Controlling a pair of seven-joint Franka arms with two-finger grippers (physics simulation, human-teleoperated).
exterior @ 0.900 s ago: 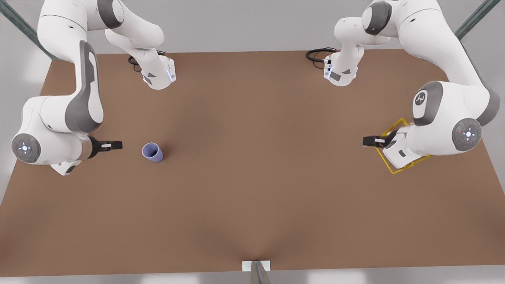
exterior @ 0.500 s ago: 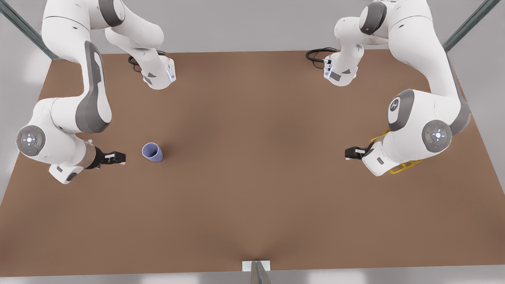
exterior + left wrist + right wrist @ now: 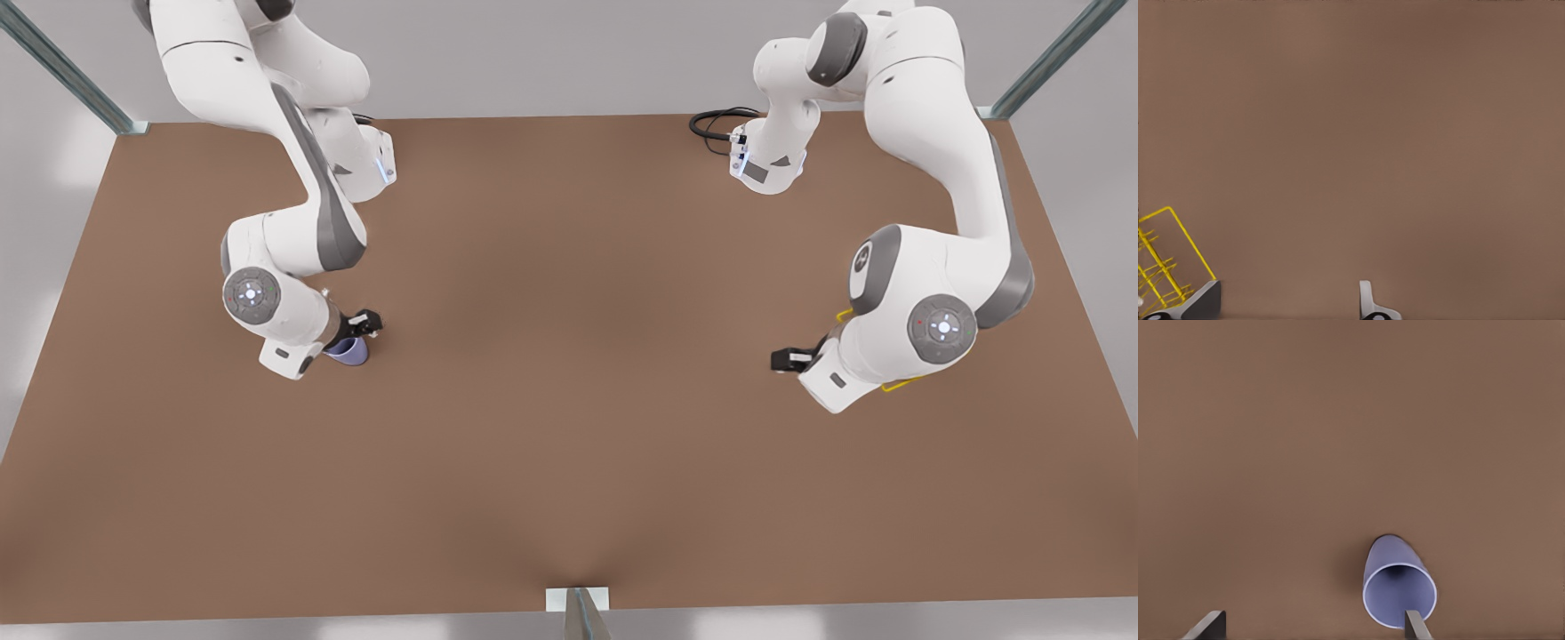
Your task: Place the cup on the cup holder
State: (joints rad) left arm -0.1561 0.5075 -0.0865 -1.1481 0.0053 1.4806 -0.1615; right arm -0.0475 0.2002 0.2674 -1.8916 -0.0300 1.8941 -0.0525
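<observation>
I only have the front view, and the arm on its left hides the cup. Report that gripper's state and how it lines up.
Observer: That is the right gripper. In its wrist view the jaws are open and not around the cup, which stands mouth up and off-centre, with one finger over its rim.
Operator: Now the other arm. Report its gripper and the rack.
Observer: The left gripper is open and holds nothing. In its wrist view the cup holder lies outside the jaws, beside one finger.
</observation>
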